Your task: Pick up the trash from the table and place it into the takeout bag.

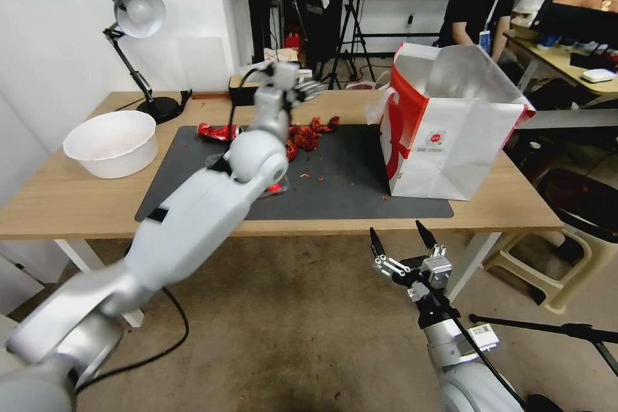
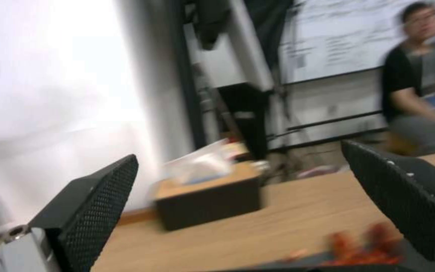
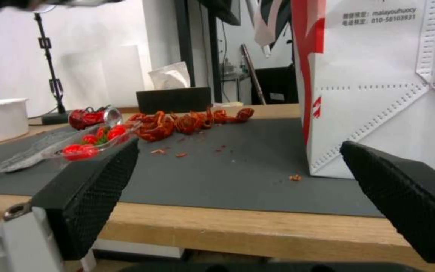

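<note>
— Where are your grippers?

— My left gripper is raised over the far edge of the table, fingers spread wide and holding nothing. Just beneath and slightly nearer me than it lies a cluster of red crayfish shells on the dark grey mat. The crushed red can sits to its left on the mat, and a clear plastic container with red bits lies nearer me, mostly hidden by my forearm. Past its fingers stands a dark tissue box.

— And the right one?

— My right gripper hangs just in front of the table's near edge, jaws also wide, empty. Ahead of it and to its right stands the takeout bag, upright and open on the mat. A white bowl and a desk lamp sit far off to the left.
</note>
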{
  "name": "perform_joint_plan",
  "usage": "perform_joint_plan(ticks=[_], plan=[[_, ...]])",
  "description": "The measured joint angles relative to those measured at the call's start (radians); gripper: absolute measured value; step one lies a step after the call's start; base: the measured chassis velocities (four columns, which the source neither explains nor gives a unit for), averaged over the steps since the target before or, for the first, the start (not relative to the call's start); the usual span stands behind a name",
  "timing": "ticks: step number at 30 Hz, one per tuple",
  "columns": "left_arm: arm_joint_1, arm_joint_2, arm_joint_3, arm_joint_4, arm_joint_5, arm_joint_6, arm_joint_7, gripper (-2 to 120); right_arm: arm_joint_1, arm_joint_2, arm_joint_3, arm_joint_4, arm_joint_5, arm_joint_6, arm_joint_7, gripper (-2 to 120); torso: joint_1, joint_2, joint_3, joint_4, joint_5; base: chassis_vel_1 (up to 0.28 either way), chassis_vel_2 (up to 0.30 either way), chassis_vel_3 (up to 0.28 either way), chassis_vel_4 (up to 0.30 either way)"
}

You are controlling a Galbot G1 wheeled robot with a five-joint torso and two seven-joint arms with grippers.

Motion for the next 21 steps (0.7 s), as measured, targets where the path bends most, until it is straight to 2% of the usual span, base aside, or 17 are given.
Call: perform_joint_plan(ticks=[1,4,6,8,10,12,13,15,21], plan=[[0.0,0.0,0.0,0.0,0.0,0.0,0.0,100,0.0,0.0,0.0,0.0,0.0,0.0,0.0,100,0.0,0.0,0.0,0.0,0.0,0.0,0.0,0.0,0.0],[0.133,0.048,-0.073,-0.077,0.069,0.005,-0.029,100,-0.002,0.004,0.0,0.005,0.0,-0.003,0.0,100,0.0,0.0,0.0,-0.0002,-0.0002,0.0,0.0,0.0,0.0],[0.16,0.054,-0.089,-0.088,0.092,-0.002,-0.027,100,-0.003,0.005,0.0,0.007,0.0,-0.003,0.001,100,0.0,0.0,0.0,-0.0001,0.0003,0.0,0.0,0.0,0.0],[0.261,0.068,-0.143,-0.122,0.185,-0.044,-0.004,100,-0.003,0.008,0.0,0.012,0.0,-0.005,0.001,100,0.0,0.0,0.0,0.0004,-0.0009,0.0,0.0,0.0,0.0],[0.308,0.072,-0.159,-0.147,0.198,-0.055,-0.006,100,-0.002,0.008,0.0,0.015,0.0,-0.005,0.002,100,0.0,0.0,0.0,0.0004,0.0,0.0,0.0,0.0,0.0],[0.361,0.073,-0.178,-0.169,0.205,-0.057,-0.011,100,-0.003,0.008,0.0,0.021,0.001,-0.006,0.008,100,0.0,0.0,0.0,-0.0005,-0.0004,0.0,0.0,0.0,0.0],[0.361,0.073,-0.178,-0.169,0.205,-0.057,-0.011,100,-0.003,0.008,0.0,0.021,0.001,-0.006,0.008,100,0.0,0.0,0.0,-0.0005,-0.0004,0.0,0.0,0.0,0.0],[0.452,0.079,-0.223,-0.208,0.221,-0.073,-0.007,100,-0.003,0.012,0.0,0.03,-0.003,-0.01,0.013,100,0.0,0.0,0.0,0.0,0.0002,0.0,0.0,0.0,0.0],[0.581,0.077,-0.272,-0.254,0.243,-0.092,-0.008,100,-0.015,0.015,0.002,0.043,-0.01,-0.01,0.016,100,0.0,0.0,0.0,-0.0002,0.0,0.0,0.0,0.0,0.0]])
